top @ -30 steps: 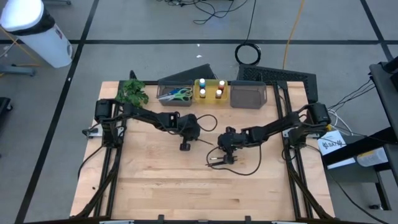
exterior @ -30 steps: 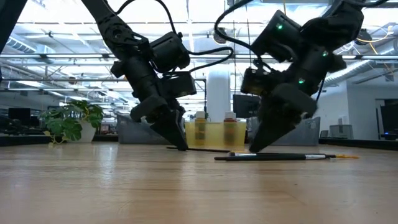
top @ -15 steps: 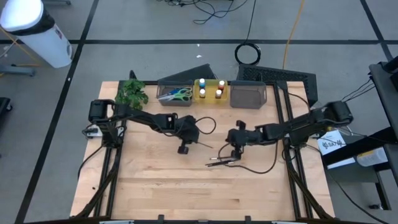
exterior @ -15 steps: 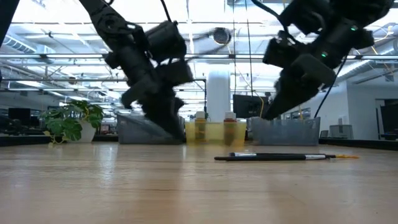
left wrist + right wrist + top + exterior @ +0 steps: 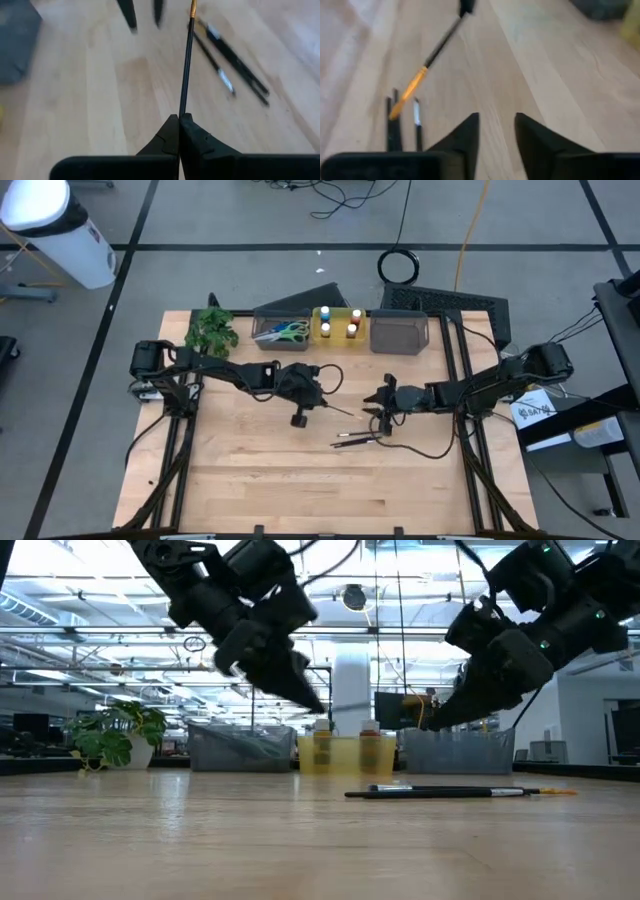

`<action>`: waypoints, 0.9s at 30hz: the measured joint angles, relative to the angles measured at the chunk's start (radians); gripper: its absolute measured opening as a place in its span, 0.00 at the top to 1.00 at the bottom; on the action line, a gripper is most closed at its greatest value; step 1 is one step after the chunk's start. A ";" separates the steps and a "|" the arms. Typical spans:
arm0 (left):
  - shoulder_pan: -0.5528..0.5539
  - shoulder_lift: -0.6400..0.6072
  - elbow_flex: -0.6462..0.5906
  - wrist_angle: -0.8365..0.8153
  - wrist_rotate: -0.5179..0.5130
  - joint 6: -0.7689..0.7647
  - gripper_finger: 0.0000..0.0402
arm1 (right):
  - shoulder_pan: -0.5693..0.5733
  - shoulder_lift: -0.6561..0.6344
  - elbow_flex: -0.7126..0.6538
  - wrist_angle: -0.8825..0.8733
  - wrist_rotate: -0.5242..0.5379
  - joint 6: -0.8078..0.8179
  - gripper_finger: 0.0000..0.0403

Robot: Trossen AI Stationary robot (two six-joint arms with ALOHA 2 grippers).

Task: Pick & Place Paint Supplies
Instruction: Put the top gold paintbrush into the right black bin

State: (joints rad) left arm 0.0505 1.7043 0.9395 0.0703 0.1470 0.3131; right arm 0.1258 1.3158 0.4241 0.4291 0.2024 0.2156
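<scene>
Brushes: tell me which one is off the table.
The brush clamped in the left gripper is airborne; the other brushes lie on the table.

You find almost nothing readable here. The one thing carrying writing is a white paper sheet (image 5: 533, 411) lying off the table's right edge in the high view, beside the right arm's base; it bears a line of dark handwritten marks, but you cannot make out any letters or digits in them. The small paint bottles (image 5: 338, 326) in the yellow bin (image 5: 338, 337) show only white caps and coloured bodies, with no legible label. The grey bins, both arms, their grippers and the brushes on the table show you no brand, number or sign in any view.
</scene>
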 joint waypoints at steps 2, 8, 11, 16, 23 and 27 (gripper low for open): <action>0.000 0.001 0.002 0.014 -0.002 0.001 1.00 | 0.005 -0.002 -0.022 0.069 -0.022 -0.028 0.63; 0.002 0.002 0.001 0.041 -0.018 0.005 1.00 | 0.025 0.041 -0.031 0.225 -0.031 -0.094 0.45; 0.002 0.002 0.001 0.042 -0.017 0.003 1.00 | 0.035 0.081 -0.024 0.255 -0.081 -0.101 0.43; 0.002 0.001 0.001 0.040 -0.017 0.002 1.00 | 0.040 0.131 0.002 0.258 -0.103 -0.115 0.45; 0.002 0.001 0.001 0.048 -0.017 0.001 1.00 | 0.040 0.206 0.042 0.353 -0.100 -0.198 0.49; 0.002 0.001 0.001 0.048 -0.016 0.000 1.00 | 0.040 0.218 0.041 0.395 -0.098 -0.206 0.53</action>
State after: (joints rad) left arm 0.0521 1.7058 0.9409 0.1188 0.1307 0.3130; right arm 0.1658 1.5343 0.4654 0.8243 0.1044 0.0098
